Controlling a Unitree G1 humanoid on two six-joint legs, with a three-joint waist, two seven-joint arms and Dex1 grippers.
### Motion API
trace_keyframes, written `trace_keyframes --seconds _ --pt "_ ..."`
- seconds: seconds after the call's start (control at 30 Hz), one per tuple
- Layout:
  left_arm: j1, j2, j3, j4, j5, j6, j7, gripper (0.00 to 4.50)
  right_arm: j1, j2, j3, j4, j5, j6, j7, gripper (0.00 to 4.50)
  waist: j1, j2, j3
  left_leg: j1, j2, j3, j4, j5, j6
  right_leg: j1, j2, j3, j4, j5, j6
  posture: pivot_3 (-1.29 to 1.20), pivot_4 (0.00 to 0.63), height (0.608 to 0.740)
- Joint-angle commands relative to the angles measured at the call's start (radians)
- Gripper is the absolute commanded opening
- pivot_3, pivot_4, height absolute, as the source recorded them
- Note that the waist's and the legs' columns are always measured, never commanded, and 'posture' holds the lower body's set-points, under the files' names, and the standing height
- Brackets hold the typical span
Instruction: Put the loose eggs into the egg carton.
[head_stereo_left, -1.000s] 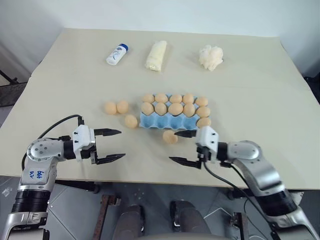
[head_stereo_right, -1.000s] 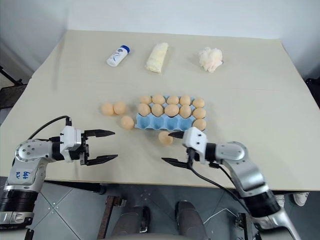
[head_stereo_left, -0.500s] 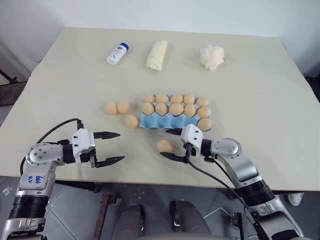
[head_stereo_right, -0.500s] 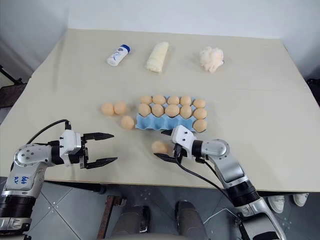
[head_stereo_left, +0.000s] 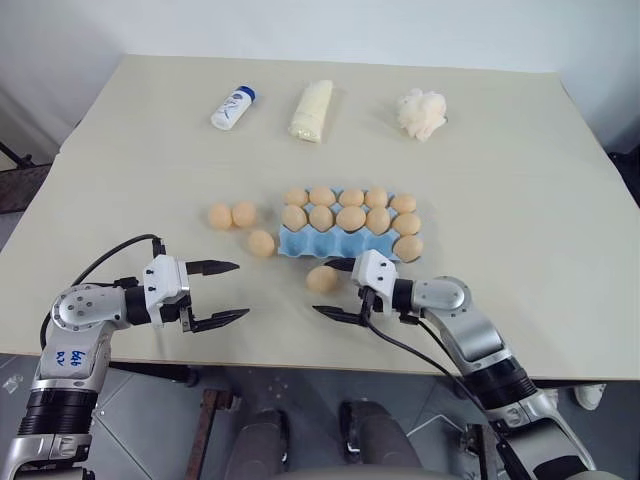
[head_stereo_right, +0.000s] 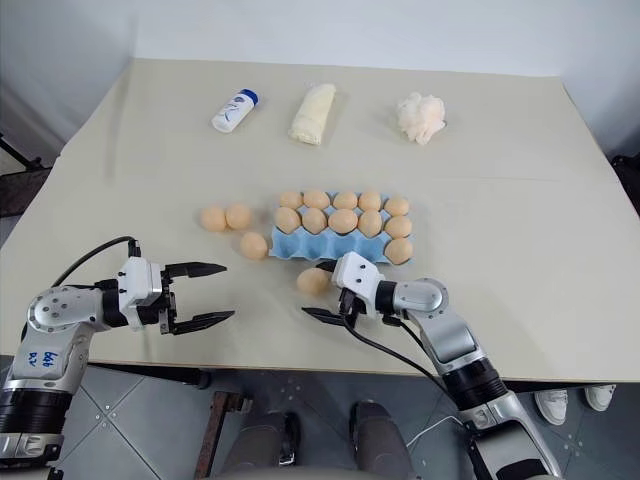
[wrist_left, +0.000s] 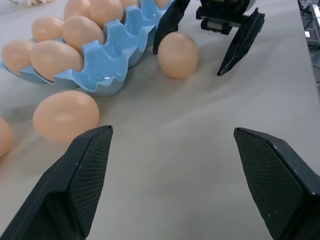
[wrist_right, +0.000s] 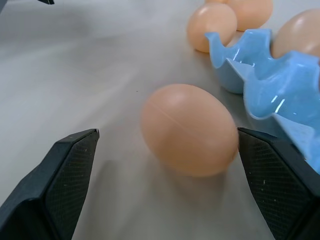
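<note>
Right gripper (head_stereo_left: 334, 289) jaws apart, straddling a tan smooth oval egg (head_stereo_left: 322, 279) on the beige bench (head_stereo_left: 520, 200), just near of the light-blue moulded egg carton (head_stereo_left: 305, 243). Left gripper (head_stereo_left: 228, 292) jaws apart, empty, near left.

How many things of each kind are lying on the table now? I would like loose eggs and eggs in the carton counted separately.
Loose eggs: 4
Eggs in the carton: 11
Blue carton: 1
White bottle with blue cap: 1
Pale yellow packet: 1
White fluffy wad: 1
Total: 19
</note>
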Motion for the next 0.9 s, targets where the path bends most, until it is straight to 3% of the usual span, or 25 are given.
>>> trace_keyframes --seconds 0.03,0.1,0.27,0.33,0.63,0.9 --pt "-0.009 -0.001 0.016 0.008 -0.007 -0.015 0.004 4.15 -0.020 0.022 0.002 0.023 -0.008 -0.034 -0.013 4.31 0.000 0.000 0.000 0.000 0.000 0.000 0.000 0.000 0.000 0.000 0.000 0.000 0.000 0.000 0.000 0.00 0.150 0.740" --pt "-0.011 -0.002 0.015 0.012 -0.007 -0.017 0.005 4.15 -0.022 0.030 -0.001 0.036 -0.008 -0.042 -0.015 3.86 0.000 0.000 0.000 0.000 0.000 0.000 0.000 0.000 0.000 0.000 0.000 0.000 0.000 0.000 0.000 0.00 0.150 0.740" --pt "-0.011 -0.002 0.016 0.024 -0.007 -0.026 0.006 4.15 -0.016 0.028 -0.017 0.007 0.024 -0.045 0.011 2.16 -0.004 0.000 0.000 0.000 0.000 0.000 0.000 0.000 0.000 0.000 0.000 0.000 0.000 0.000 0.000 0.00 0.150 0.740" --pt "-0.010 -0.004 0.016 0.025 -0.008 -0.027 0.008 4.15 -0.003 0.019 -0.029 -0.031 0.060 -0.037 0.039 1.77 -0.005 0.000 0.000 0.000 0.000 0.000 0.000 0.000 0.000 0.000 0.000 0.000 0.000 0.000 0.000 0.00 0.150 0.740" --pt "-0.015 -0.023 0.017 0.029 -0.015 -0.016 0.027 4.15 0.011 -0.049 -0.145 -0.191 0.198 0.043 0.057 1.71 -0.006 0.000 0.000 0.000 0.000 0.000 0.000 0.000 0.000 0.000 0.000 0.000 0.000 0.000 0.000 0.00 0.150 0.740" --pt "-0.019 -0.041 0.017 0.029 -0.018 -0.006 0.042 4.15 -0.054 -0.134 -0.241 -0.014 0.135 -0.059 0.023 1.71 -0.007 0.000 0.000 0.000 0.000 0.000 0.000 0.000 0.000 0.000 0.000 0.000 -0.001 0.000 0.000 0.00 0.150 0.740"
